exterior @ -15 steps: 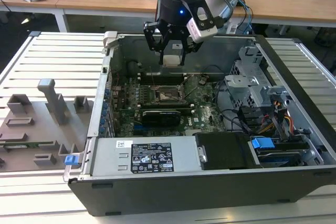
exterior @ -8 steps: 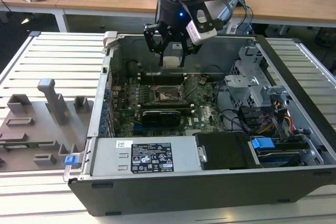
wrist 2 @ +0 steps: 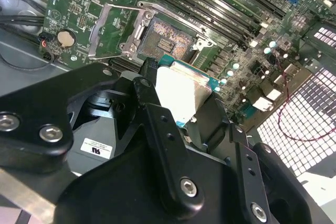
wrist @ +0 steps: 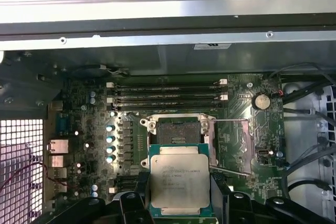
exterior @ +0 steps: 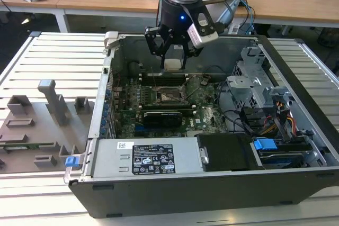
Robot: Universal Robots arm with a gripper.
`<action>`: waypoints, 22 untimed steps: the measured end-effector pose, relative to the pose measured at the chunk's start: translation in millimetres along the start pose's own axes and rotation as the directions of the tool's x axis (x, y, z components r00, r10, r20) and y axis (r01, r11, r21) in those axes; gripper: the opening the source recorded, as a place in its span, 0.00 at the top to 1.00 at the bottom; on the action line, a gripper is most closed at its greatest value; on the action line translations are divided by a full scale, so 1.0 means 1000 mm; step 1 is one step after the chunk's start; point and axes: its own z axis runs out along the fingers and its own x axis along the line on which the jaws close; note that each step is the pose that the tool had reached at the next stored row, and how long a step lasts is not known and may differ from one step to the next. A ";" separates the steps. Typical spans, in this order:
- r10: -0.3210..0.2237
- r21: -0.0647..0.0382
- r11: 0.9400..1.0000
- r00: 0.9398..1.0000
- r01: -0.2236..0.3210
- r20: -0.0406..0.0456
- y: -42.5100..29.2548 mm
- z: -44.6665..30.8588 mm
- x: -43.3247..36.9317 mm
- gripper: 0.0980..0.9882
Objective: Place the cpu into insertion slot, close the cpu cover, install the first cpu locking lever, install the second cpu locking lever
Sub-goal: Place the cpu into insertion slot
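Observation:
My gripper [exterior: 172, 61] is shut on the cpu [exterior: 172, 64], a pale silver-topped square chip, and holds it in the air inside the open computer case. In the first wrist view the cpu [wrist: 179, 182] hangs just short of the insertion slot [wrist: 177, 132], a dark square socket on the green board. A black finger [wrist: 140, 186] presses each side of the chip. The cpu cover [wrist: 229, 145] is swung open beside the socket, a thin metal frame. In the second wrist view the cpu [wrist 2: 181, 92] sits above and apart from the insertion slot [wrist 2: 167, 38], with the cpu cover [wrist 2: 113, 30] lying flat alongside.
Long black memory slots [wrist: 168, 95] run beside the socket. The case wall [exterior: 108, 78] and rear panel enclose the board. A drive cage [exterior: 251, 86] with cables and a black box [exterior: 225, 152] fill the exterior view's right. Grey fixtures [exterior: 50, 107] stand outside on the left.

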 end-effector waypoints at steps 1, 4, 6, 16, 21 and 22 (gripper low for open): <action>0.000 0.000 1.000 1.000 0.000 0.000 -0.0001 0.0008 0.0000 0.50; 0.000 0.000 1.000 1.000 0.000 0.000 -0.0002 0.0026 -0.0001 0.50; 0.000 0.000 1.000 1.000 0.000 0.000 -0.0003 0.0037 -0.0001 0.50; 0.000 0.000 1.000 1.000 0.000 0.000 -0.0009 0.0111 -0.0002 0.50; 0.000 0.000 1.000 1.000 0.000 0.000 -0.0012 0.0155 -0.0003 0.50; 0.000 0.000 1.000 1.000 0.000 0.000 -0.0013 0.0160 -0.0003 0.50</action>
